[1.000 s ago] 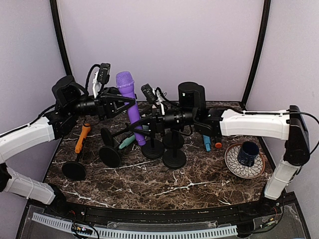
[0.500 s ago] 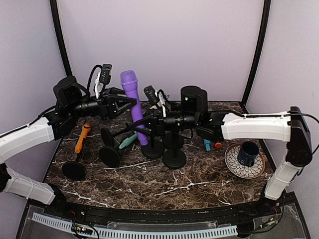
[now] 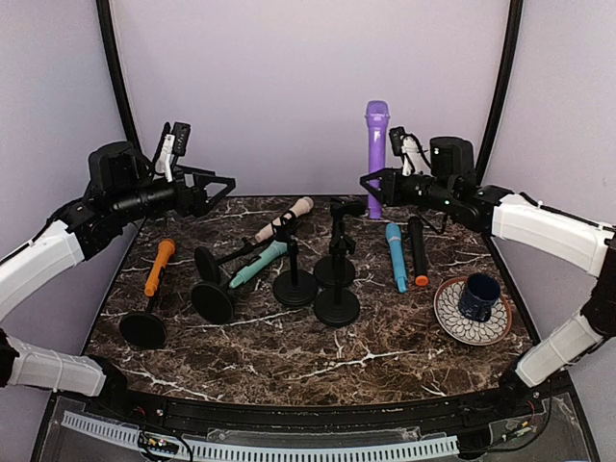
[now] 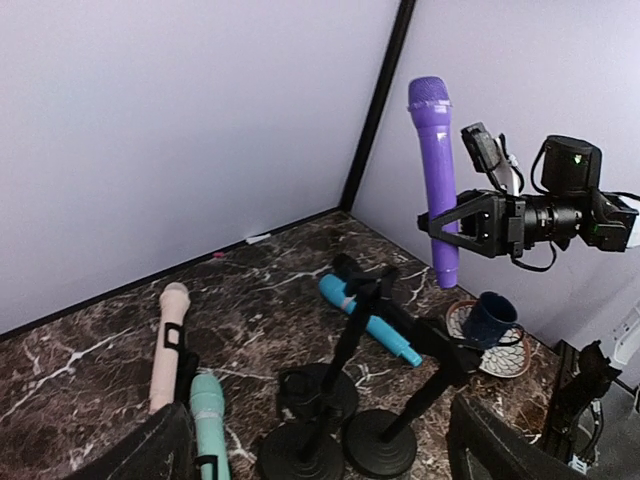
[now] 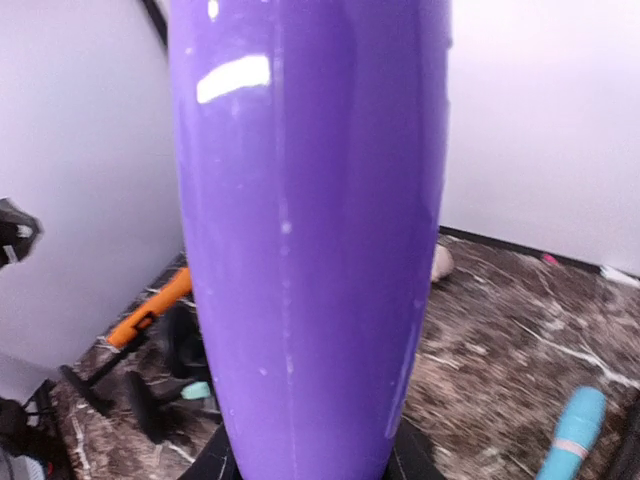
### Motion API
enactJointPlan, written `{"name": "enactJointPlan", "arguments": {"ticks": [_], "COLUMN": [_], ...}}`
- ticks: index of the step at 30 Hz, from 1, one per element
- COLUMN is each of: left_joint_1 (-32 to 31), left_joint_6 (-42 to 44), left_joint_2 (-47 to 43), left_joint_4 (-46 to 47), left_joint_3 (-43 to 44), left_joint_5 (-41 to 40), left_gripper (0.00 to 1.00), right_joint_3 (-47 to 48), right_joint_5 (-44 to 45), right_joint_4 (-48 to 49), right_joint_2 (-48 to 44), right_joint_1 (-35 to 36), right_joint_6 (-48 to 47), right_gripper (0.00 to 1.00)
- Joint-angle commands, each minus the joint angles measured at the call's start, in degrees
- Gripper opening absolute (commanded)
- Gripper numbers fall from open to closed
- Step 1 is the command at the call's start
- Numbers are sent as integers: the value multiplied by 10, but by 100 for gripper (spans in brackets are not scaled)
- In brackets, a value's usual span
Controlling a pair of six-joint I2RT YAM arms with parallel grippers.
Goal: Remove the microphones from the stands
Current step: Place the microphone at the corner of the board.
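The purple microphone (image 3: pixel 375 135) stands upright in the air at the back right, clear of every stand, with my right gripper (image 3: pixel 376 190) shut on its lower body. It fills the right wrist view (image 5: pixel 310 240), where dark fingertips (image 5: pixel 228 464) hug its base. From the left wrist it shows as a purple microphone (image 4: pixel 434 170) held high on the right. Three black stands (image 3: pixel 337 306) with no microphone in them rise mid-table. My left gripper (image 3: pixel 223 186) hangs open at the back left, holding nothing; its fingers (image 4: pixel 150 455) frame the stands (image 4: pixel 400 440).
A pink microphone (image 3: pixel 284 219) sits clipped in a stand (image 3: pixel 294 287). Teal (image 3: pixel 258 265) and orange (image 3: pixel 159 267) microphones lie in tipped stands at the left. Blue (image 3: pixel 396 257) and black (image 3: pixel 416 250) microphones lie loose at the right, beside a plate (image 3: pixel 450 318) bearing a dark mug (image 3: pixel 478 295).
My right arm has swung from the middle to the back right, carrying the purple microphone off the stands. The left gripper has let go of it, opened wide and pulled back left.
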Motion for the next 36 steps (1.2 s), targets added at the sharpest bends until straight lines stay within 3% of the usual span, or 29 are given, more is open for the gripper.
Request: {"name": "enactJointPlan", "arguments": {"ticks": [1,12,19,33,36], "left_joint_1": [39,44,44,44,44], "left_joint_6": [2,37,47,47,48], "left_joint_2": [-26,-38,-37,-31,-30], "left_joint_4": [-68,-88,-91,-92,-92], "left_joint_3": [9,5,-2,-1,-2], "left_joint_5": [-27,-52,-58,-55,-55], "left_gripper": [91,92,92,92,92], "right_joint_3": [-37,-29,13,36,34], "right_joint_5": [36,81,162,141,130], "right_joint_4": [-79,-127,-186,-232,-232], "right_joint_2": [19,154,212,269,269], "right_joint_1": [-88,-234,-251,-252,-252], "right_joint_6": [19,9,-4,0,-3], "right_gripper": [8,6,13,30,37]}}
